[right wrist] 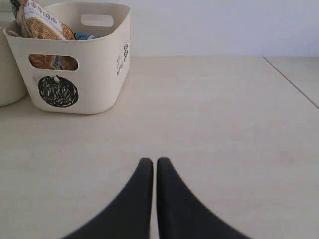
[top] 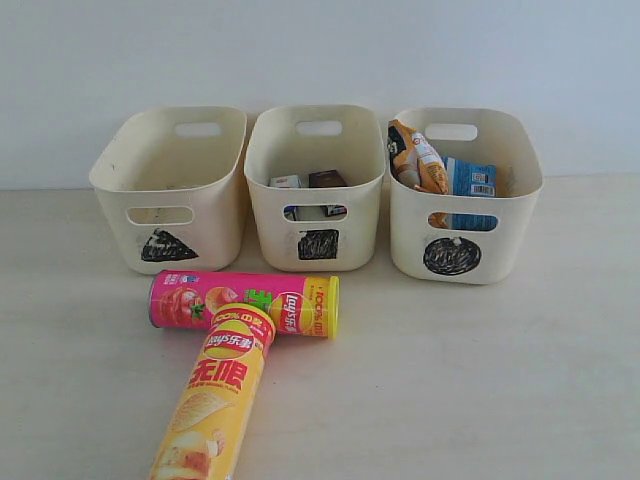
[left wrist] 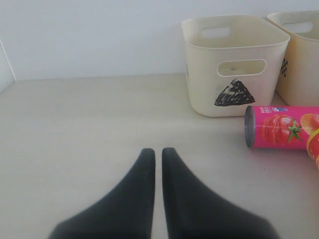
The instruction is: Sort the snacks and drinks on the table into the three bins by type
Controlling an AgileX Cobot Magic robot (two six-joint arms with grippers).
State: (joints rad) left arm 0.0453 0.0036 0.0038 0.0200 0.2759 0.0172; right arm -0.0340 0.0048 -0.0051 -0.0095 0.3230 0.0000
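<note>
**Two chip tubes lying outside the bins**

The pink chip tube [top: 245, 303] is lying on its side on the table [top: 480, 380], just in front of the triangle bin [top: 205, 235] and the square bin [top: 270, 240]. The yellow chip tube [top: 215, 405] is lying with its lid end touching the pink one's side, forming a T. The dark carton [top: 327, 179] and the whitish carton [top: 286, 182] are sitting in the square bin. The orange noodle packet [top: 420, 160] and the blue noodle packet [top: 470, 177] are standing in the circle bin [top: 410, 245]. The left gripper [left wrist: 158, 154] and the right gripper [right wrist: 151, 162] are each showing only a narrow slit between their fingers, gripping nothing.
</note>
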